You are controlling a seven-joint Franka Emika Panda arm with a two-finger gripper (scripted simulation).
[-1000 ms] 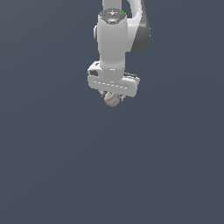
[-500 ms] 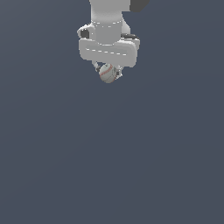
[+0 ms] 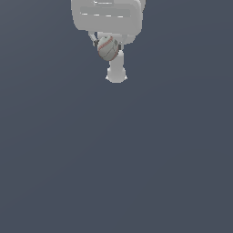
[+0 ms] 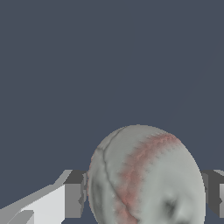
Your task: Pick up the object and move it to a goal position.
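Holding ball (image 3: pixel 108 48) aloft, at 12 o'clock in exterior view, well clear of any surface. Pinching it between both fingers (image 4: pixel 73 194); in wrist view, dark pads pressing at ball's (image 4: pixel 146 177) 9 and 3 o'clock flanks, no gap showing either side. Gripper (image 3: pixel 108 45) hanging just under hand body, partly cropping out at frame top. Ball sitting squarely between fingertips, directly below palm, so no offset between hand and load. Round, so no long axis mattering; red seam curving across near face, grip crossing it.

Seeing nothing else but flat grey-blue ground. Pale rounded arm part showing just beyond ball, toward 6 o'clock in exterior view; not touching ball as far as can be told.

No goal marker showing in either view, so direction of carry not readable from here. Judging pick as done, transport in hand. Next move likely hinging on keeping squeeze steady: smooth sphere, small contact patches, prone to rolling out if jolting sideways.
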